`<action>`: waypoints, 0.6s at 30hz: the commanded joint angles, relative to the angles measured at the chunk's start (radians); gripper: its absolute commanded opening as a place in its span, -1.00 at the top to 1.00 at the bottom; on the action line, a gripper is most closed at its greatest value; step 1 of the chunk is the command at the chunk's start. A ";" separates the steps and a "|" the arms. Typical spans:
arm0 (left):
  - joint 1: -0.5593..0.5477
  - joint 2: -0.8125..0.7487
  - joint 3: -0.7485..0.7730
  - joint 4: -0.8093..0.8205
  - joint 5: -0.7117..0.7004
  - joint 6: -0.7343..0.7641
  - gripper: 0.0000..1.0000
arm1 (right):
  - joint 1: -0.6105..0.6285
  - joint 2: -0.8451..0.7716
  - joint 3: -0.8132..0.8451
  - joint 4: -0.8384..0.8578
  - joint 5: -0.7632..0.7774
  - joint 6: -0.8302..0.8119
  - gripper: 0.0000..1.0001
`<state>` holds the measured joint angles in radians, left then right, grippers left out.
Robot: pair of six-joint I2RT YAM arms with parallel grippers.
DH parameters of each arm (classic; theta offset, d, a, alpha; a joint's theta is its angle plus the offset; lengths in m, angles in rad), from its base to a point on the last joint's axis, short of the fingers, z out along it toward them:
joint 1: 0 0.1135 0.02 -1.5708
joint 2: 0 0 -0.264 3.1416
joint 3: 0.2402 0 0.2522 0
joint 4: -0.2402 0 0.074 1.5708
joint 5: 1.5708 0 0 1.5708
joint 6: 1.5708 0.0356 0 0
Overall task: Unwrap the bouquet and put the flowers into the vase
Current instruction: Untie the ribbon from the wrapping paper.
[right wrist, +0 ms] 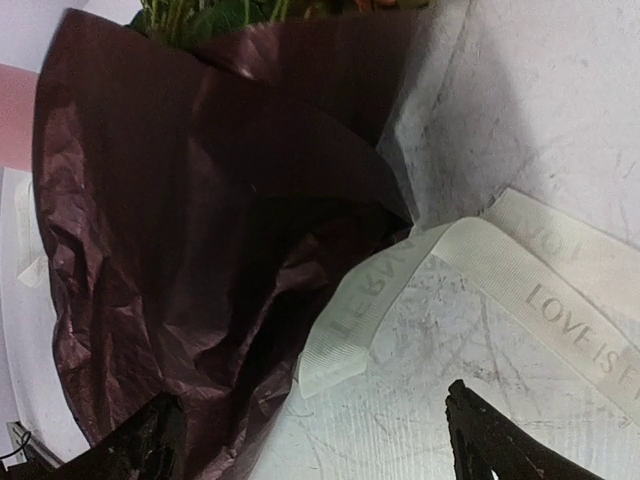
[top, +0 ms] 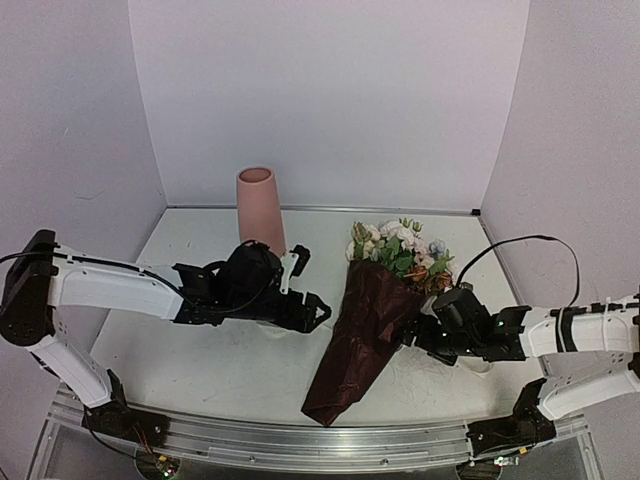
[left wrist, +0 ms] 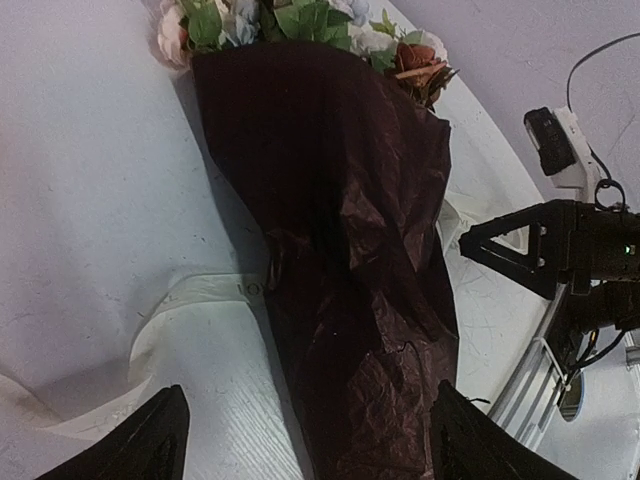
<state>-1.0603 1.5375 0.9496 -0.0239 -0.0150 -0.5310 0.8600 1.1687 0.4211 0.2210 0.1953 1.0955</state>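
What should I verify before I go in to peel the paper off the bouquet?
1. Left hand open and empty: ok.
2. Right hand open and empty: ok.
3. Ribbon untied: ok, it lies flat on the table. Whether it is fully clear of the wrap: cannot tell, since it seems to run under it.
4. Wrapping paper opened: not ok, it is closed around the bouquet.
5. Stems exposed for a grasp: not ok, only the flowers show.
6. Vase upright with a clear mouth: ok.
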 commanded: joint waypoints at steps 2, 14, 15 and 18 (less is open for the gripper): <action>-0.005 0.095 -0.004 0.197 0.167 -0.014 -0.65 | 0.003 0.083 0.011 0.148 -0.074 -0.014 -0.68; -0.023 0.316 0.078 0.290 0.201 -0.046 -0.44 | 0.000 0.217 0.059 0.237 -0.034 -0.053 -0.44; -0.023 0.328 0.084 0.298 0.199 -0.047 -0.43 | -0.001 0.222 0.059 0.242 -0.030 -0.059 -0.43; -0.023 0.367 0.106 0.315 0.186 -0.046 -0.38 | -0.036 0.239 0.052 0.283 -0.072 -0.089 -0.42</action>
<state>-1.0828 1.8657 0.9883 0.2024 0.1725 -0.5620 0.8565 1.3826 0.4517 0.4536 0.1287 1.0536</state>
